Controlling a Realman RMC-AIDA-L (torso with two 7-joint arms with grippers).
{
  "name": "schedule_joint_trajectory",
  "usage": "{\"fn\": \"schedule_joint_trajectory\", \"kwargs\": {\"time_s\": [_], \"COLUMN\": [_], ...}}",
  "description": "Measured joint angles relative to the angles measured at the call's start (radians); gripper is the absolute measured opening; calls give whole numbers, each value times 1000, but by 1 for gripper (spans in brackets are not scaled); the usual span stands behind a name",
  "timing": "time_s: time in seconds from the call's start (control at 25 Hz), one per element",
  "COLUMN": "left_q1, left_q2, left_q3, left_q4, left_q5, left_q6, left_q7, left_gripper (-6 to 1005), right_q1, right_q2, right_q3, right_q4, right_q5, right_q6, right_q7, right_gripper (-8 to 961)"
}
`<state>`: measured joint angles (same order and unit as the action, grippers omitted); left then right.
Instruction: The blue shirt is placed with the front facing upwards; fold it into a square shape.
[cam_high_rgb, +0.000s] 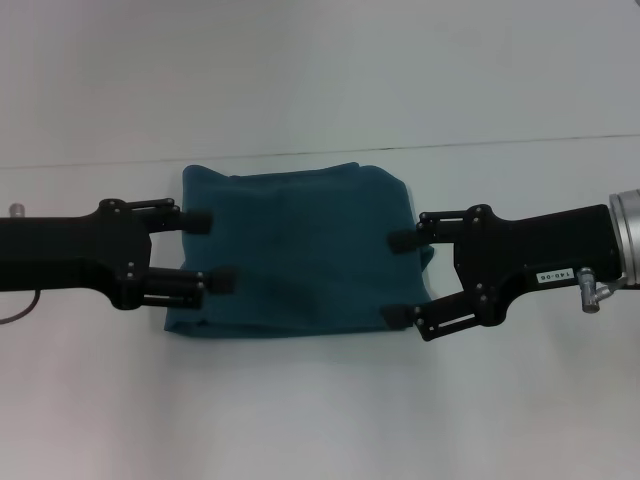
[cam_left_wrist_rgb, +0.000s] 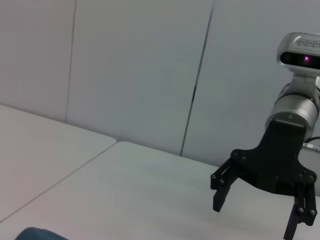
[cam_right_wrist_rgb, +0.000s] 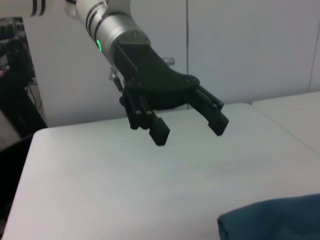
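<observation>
- Left gripper (cam_high_rgb: 212, 249): enters from the left of the head view, fingers spread apart and grasping nothing. Both fingertips overlap the left edge of the blue shirt (cam_high_rgb: 300, 250). The right wrist view shows this same gripper (cam_right_wrist_rgb: 189, 129) raised above the table, jaws apart and empty.
- Right gripper (cam_high_rgb: 399, 278): enters from the right of the head view, fingers likewise spread and empty, fingertips over the shirt's right edge. In the left wrist view it (cam_left_wrist_rgb: 254, 215) hangs clear of the table surface, fingers parted.
- Blue shirt: lies folded into a roughly rectangular bundle at the middle of the table (cam_high_rgb: 320, 420), between the two grippers. No lettering or label is visible on the upper face. The right edge is slightly bunched near the upper right corner. A corner of the cloth (cam_right_wrist_rgb: 272, 220) shows in the right wrist view, and a small sliver (cam_left_wrist_rgb: 37, 233) in the left wrist view.
- Surroundings: the table is white, with a dark seam line (cam_high_rgb: 320, 150) running across behind the shirt. Pale wall panels (cam_left_wrist_rgb: 135, 70) stand behind the table.
- Obstructions: nothing lies between either gripper and the shirt.
</observation>
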<state>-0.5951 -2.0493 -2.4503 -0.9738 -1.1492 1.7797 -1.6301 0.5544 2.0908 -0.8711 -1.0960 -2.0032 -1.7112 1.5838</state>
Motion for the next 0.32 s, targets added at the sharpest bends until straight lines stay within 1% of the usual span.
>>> {"fn": "schedule_joint_trajectory", "kwargs": {"time_s": [0.32], "left_q1": [5], "left_q2": [-6], "left_q3": [7], "left_q4": [0], "left_q5": [-1], "left_q6": [18], "left_q7": [5], "left_gripper": [876], "right_q1": [-1], "right_q2": [1], "right_q3": [-6], "right_q4": [9], "right_q5": [34], "right_q6": [-3], "right_q7": [-12], "right_gripper": [927]}}
